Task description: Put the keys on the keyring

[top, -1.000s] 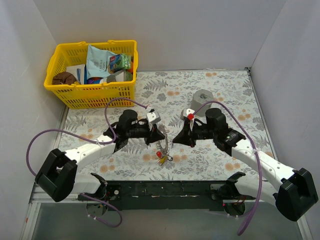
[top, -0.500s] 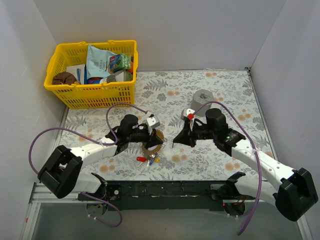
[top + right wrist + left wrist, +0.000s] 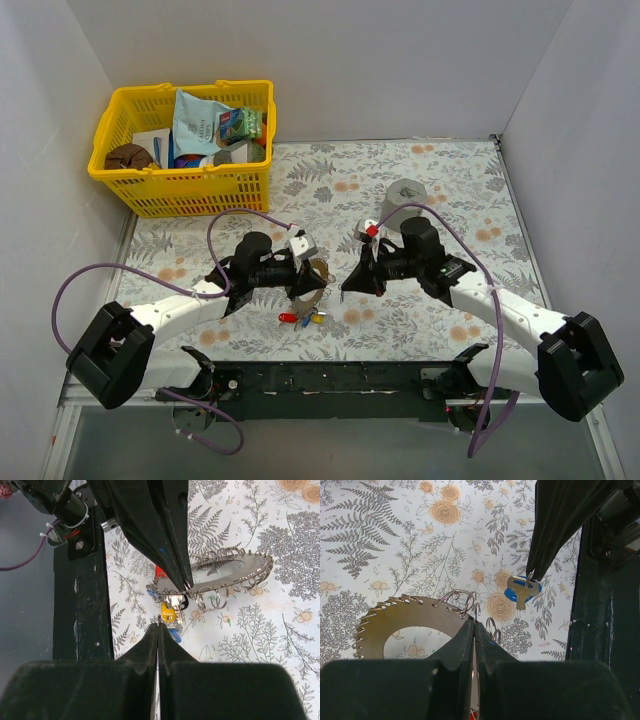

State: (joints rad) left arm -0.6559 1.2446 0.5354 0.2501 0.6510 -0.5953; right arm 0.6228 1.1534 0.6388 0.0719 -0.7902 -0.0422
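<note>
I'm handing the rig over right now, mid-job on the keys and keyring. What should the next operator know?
Left gripper: shut on a wire loop of the keyring.
Right gripper: shut, apparently pinching the blue key by its small loop, just beside the keyring.
Other keys: red and yellow ones bunched by the ring; threaded or not, cannot tell.
Done: nothing confirmed. Left: thread the blue key on.
</note>
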